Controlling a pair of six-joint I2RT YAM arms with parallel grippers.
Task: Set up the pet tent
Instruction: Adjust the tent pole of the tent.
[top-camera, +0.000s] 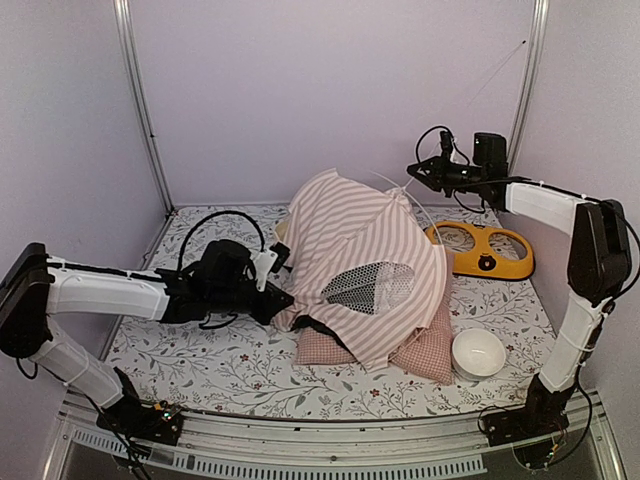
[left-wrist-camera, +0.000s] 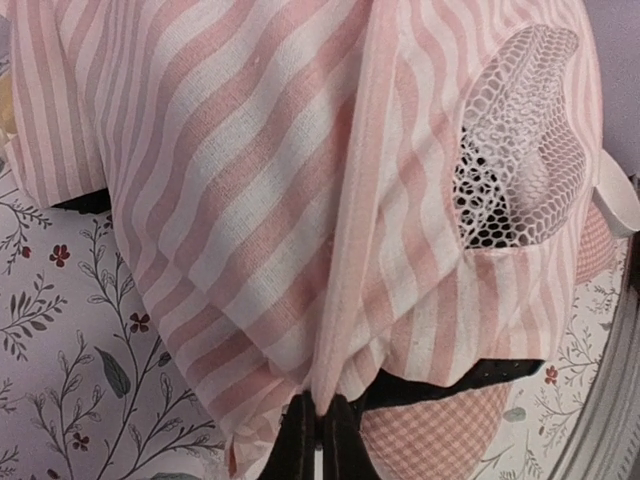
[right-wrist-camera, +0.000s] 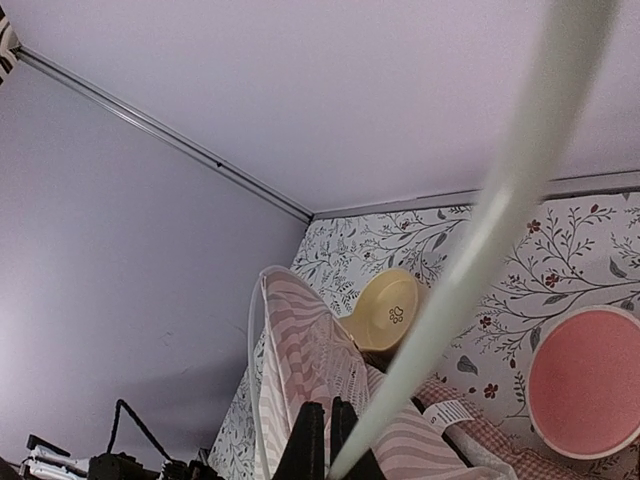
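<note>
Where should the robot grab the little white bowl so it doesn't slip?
The white bowl sits upright and open, so grab its rim from straight above, one finger inside and one outside. Probably take the right edge: the cushion crowds its left.

Even, soft light; faint shadows under the pet tent (top-camera: 350, 250). The right wrist view's pole (right-wrist-camera: 470, 250), toward 1 o'clock, is blurred (too close).

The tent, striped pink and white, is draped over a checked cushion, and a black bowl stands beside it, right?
Not quite: the bowl is white, not black, as the top view shows. The tent does lie over the checked cushion.
</note>
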